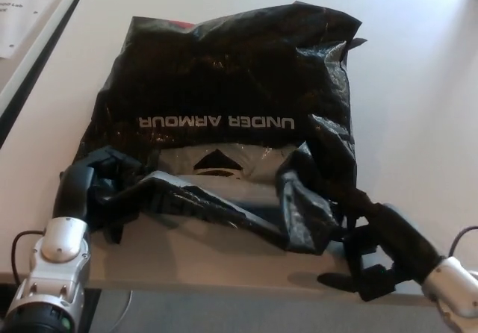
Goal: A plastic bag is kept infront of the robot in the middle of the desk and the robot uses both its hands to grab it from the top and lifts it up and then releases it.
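A black plastic bag [231, 86] with white UNDER ARMOUR lettering lies in the middle of the desk [418, 109]. Its grey near flap is crumpled and bunched up between my two hands. My left hand [101, 184] is at the bag's near left corner, its fingers closed into the folds of the plastic. My right hand [377, 251] is at the near right corner. Its upper fingers [360, 217] press against the bunched plastic, while a lower finger reaches left along the desk edge, apart from them.
A white sheet [26, 12] lies on a second surface at the far left, past a dark gap [33, 79]. The desk's front edge [224, 284] runs just under both hands. A thin cable [19, 237] curls by my left wrist.
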Controlling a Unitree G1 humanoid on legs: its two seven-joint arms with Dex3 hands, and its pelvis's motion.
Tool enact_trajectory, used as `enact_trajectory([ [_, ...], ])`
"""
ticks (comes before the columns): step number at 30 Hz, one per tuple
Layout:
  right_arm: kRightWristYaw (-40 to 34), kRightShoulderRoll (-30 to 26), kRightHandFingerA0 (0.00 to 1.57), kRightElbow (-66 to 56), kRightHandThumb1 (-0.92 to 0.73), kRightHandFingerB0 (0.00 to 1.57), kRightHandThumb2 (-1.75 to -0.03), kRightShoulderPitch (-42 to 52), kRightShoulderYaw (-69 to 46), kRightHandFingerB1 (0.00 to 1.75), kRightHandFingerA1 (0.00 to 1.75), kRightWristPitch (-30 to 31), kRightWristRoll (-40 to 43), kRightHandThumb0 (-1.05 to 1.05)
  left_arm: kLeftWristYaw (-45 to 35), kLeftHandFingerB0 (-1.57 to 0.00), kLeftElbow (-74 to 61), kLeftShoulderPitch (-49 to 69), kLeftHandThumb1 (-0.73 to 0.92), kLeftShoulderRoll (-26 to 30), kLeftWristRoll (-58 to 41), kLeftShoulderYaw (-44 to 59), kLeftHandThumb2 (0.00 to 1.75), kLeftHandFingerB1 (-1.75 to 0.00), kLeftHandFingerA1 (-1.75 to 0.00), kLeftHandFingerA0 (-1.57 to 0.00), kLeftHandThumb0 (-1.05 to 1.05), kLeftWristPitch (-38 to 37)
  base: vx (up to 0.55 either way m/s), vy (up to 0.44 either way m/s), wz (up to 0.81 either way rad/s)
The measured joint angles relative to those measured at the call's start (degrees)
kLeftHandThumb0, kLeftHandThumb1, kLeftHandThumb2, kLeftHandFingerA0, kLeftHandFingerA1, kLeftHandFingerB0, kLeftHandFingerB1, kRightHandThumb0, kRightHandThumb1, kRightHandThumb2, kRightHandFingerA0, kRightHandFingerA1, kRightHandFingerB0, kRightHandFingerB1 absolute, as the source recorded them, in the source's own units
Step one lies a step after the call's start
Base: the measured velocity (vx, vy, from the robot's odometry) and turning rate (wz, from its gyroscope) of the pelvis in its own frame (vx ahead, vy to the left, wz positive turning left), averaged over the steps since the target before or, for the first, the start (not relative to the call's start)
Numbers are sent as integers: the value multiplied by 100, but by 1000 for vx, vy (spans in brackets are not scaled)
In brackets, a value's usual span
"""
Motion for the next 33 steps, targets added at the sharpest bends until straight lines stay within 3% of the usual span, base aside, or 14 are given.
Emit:
enact_trajectory([
  [1, -30, 80, 115, 53, -36, 38, -73, -27, -13, 51, 149, -2, 14, -56, 0, -66, -23, 14, 60, -14, -9, -2, 58, -151, -162, -96, -48, 0, 0, 0, 0],
  [2, -116, 248, 73, 182, -49, 69, -54, -85, -83, 91, 175, -21, 44, -45, -1, -67, -75, 46, 60, -33, -25, -4, 58, -148, -160, -96, -47, 0, 0, 0, 0],
  [3, -198, 375, 73, 275, -49, 69, -54, -122, -150, 91, 175, -46, 67, -45, -2, -67, -118, 68, 60, -48, -36, -5, 58, -148, -160, -96, -47, 0, 0, 0, 0],
  [4, -342, 567, 69, 401, -64, 62, -55, -176, -237, 175, 175, -100, 85, -32, -3, -69, -188, 92, 57, -73, -50, -7, 61, -148, -160, -95, -46, -1, 0, 0, 0],
  [5, -452, 706, 104, 465, -54, 93, -78, -202, -295, 139, 145, -136, 90, -43, -3, -69, -250, 98, 57, -90, -59, -9, 62, -149, -160, -95, -45, -3, 0, 0, 0],
  [6, -505, 779, 104, 489, -54, 93, -78, -217, -327, 139, 145, -150, 92, -43, -3, -69, -287, 100, 57, -96, -65, -9, 62, -149, -160, -95, -45, -4, 0, 0, 0],
  [7, -655, 965, 79, 559, -73, 59, -59, -259, -418, 175, 175, -167, 99, -37, -4, -71, -378, 125, 60, -123, -79, -9, 58, -153, -158, -98, -44, -4, 0, 0, 0],
  [12, -1136, 1641, 85, 754, -80, 53, -61, -366, -932, 164, 175, -168, 204, -41, -56, -66, -844, 374, 58, -279, -193, 25, 60, -155, -164, -95, -43, 43, 0, 0, 0],
  [13, -1210, 1732, 83, 772, -85, 47, -61, -392, -1040, 175, 175, -168, 228, -42, -75, -68, -979, 452, 59, -326, -231, 26, 60, -153, -161, -97, -44, 70, 0, 0, 0],
  [18, -1475, 1960, 80, 856, -86, 41, -61, -471, -1515, 175, 175, -174, 351, -41, -188, -65, -1786, 935, 60, -518, -400, 13, 59, -160, -166, -95, -42, 252, 0, 0, 0],
  [26, -1691, 2125, 93, 581, -90, 56, -62, -434, -1854, 175, 175, -177, 483, -43, -428, -61, -3561, 2117, 62, -570, -622, -303, 59, -156, -163, -93, -48, 710, 0, 0, 0],
  [28, -1686, 2122, 97, 360, -86, 72, -66, -429, -1840, 159, 175, -176, 498, -48, -465, -62, -3965, 2362, 67, -569, -641, -385, 64, -144, -158, -90, -46, 798, 0, 0, 0],
  [30, -1654, 2081, 89, 53, -80, 79, -70, -428, -1801, 150, 174, -174, 516, -54, -485, -61, -4431, 2566, 72, -571, -675, -443, 65, -152, -162, -83, -47, 854, 0, 0, 0],
  [33, -1578, 1992, 93, -520, -81, 76, -64, -423, -1714, 144, 169, -158, 545, -52, -482, -61, -5119, 2785, 74, -598, -720, -524, 65, -154, -165, -84, -46, 875, 0, 0, 0],
])
